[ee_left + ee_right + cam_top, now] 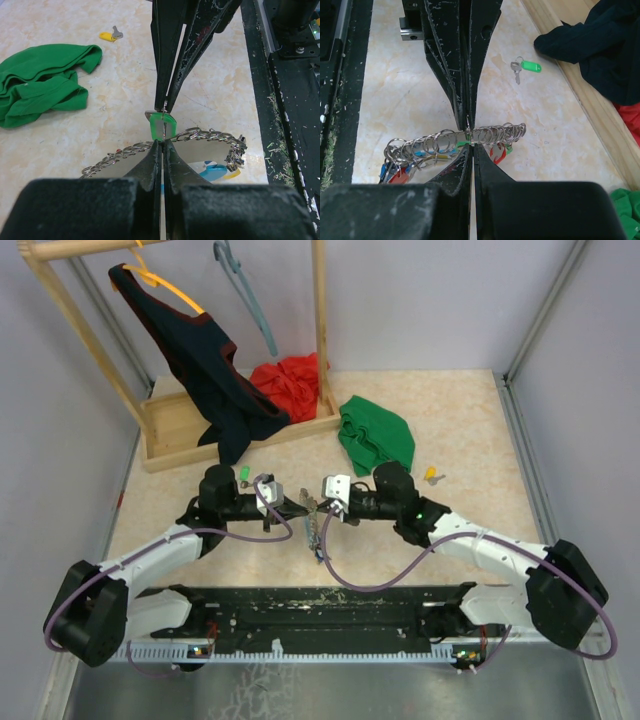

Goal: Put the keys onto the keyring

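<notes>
Both arms are nose to nose over the pale marbled tabletop (120, 95). The left gripper (162, 146) is pinched fully shut on the large silver wire keyring (205, 134), which sits right at its fingertips. The right gripper (471, 149) faces it, tips almost touching, and is clamped tight too, on what looks like a small silver key with a translucent green plastic tag (161, 125); this held green-tagged key sits directly between the two sets of fingers.

The keyring is thin, slick, stiff wire, crowded with small split rings and dangling coloured tags, with a light-blue curved plastic segment (216, 172) just below the left fingers. I'd judge it light but loose in its load, liable to swing and twist in a pinch; best gripped on bare wire beside the opening. The keys look light, hard and flat; take the metal head, not the slippery tag.

On the table lie a loose green-tagged key (526, 66) well beyond the right gripper and a yellow-tagged key (107, 36) far ahead of the left.
</notes>
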